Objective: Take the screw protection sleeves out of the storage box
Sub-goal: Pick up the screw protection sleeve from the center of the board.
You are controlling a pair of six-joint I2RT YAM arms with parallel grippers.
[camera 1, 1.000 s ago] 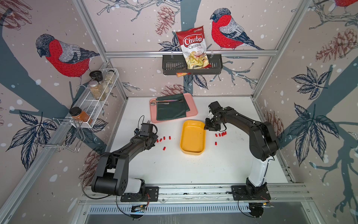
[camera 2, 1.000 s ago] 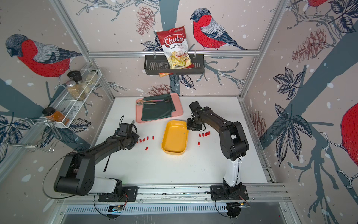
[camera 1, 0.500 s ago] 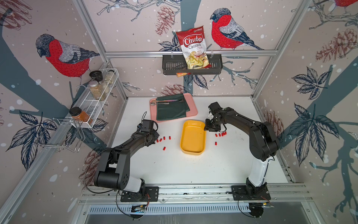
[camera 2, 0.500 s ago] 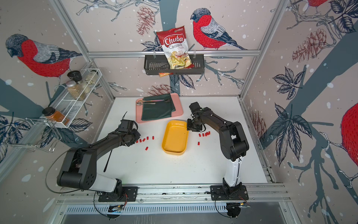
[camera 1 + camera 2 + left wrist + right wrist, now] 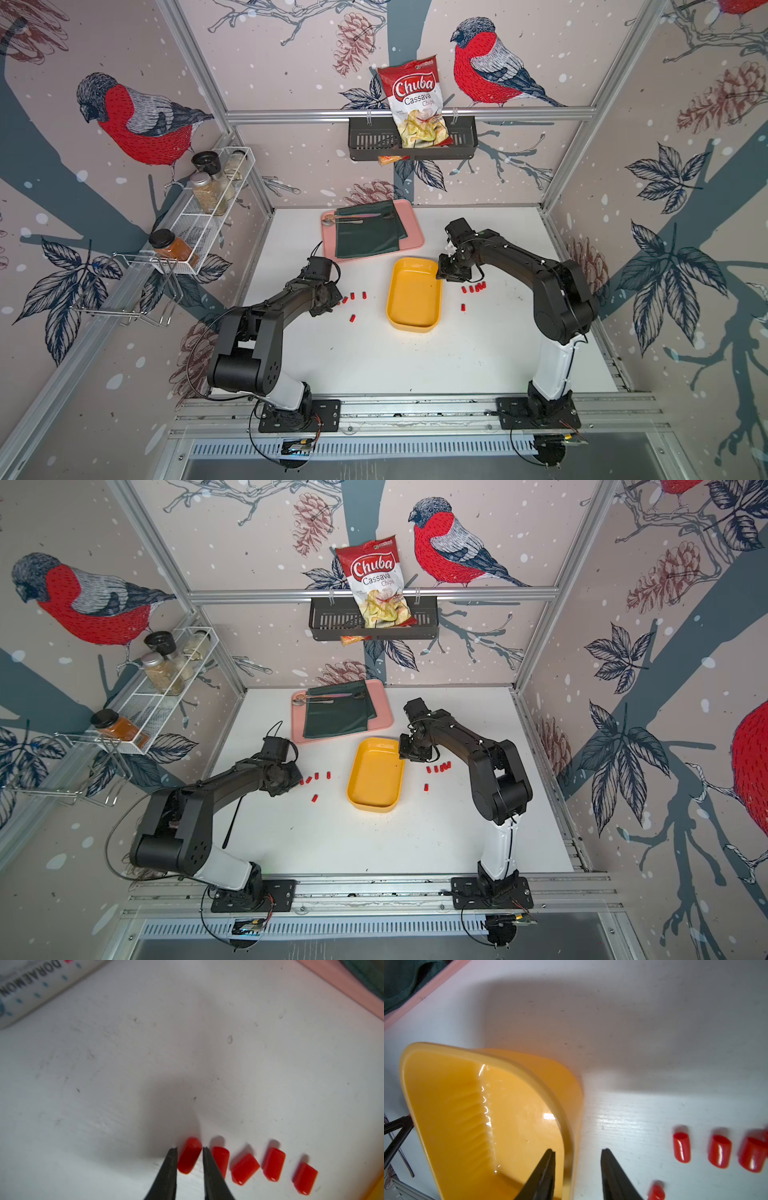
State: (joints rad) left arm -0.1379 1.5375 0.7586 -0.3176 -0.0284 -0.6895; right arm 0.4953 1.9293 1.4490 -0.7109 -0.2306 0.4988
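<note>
Left end effector [image 5: 190,1150], narrowly spread, straddles a screw protection sleeve [image 5: 188,1159] lying lengthwise in its gap on the worktop [image 5: 104,1064]; right end effector [image 5: 578,1149], spread, straddles the empty-looking storage box's [image 5: 446,1095] rim.

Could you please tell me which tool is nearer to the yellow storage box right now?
Right. The right tool straddles the rim of the storage box, one jaw inside, one outside. The left tool is apart on the box's other side, around a red sleeve.

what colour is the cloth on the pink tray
Dark green cloth, clearest in a top view.
</note>
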